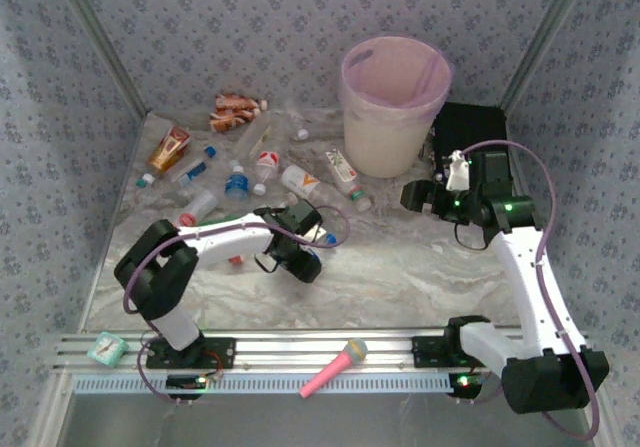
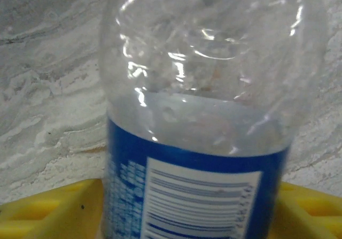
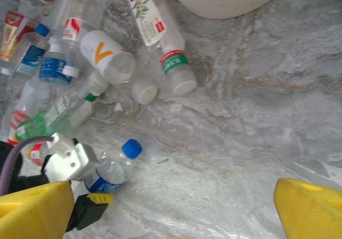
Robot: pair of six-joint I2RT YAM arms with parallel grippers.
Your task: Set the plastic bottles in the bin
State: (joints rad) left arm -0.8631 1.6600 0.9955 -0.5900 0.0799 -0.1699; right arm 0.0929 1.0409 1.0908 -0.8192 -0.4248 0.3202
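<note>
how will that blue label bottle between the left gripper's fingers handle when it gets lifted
Probably light: the blue-label bottle looks see-through and empty above its label. Its thin wall already shows dents and creases, so a firm squeeze may buckle it rather than hold it stiffly. It is round, glossy and lying on its side, so it could roll or slip if nudged.

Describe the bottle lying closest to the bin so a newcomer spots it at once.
Find the bin at the table's far side. Beside its base, on the left, lies a clear bottle, cap toward the near edge. Unlike the neighbour with the orange V, it has a leaf-printed white label, a green band and a white cap.
</note>
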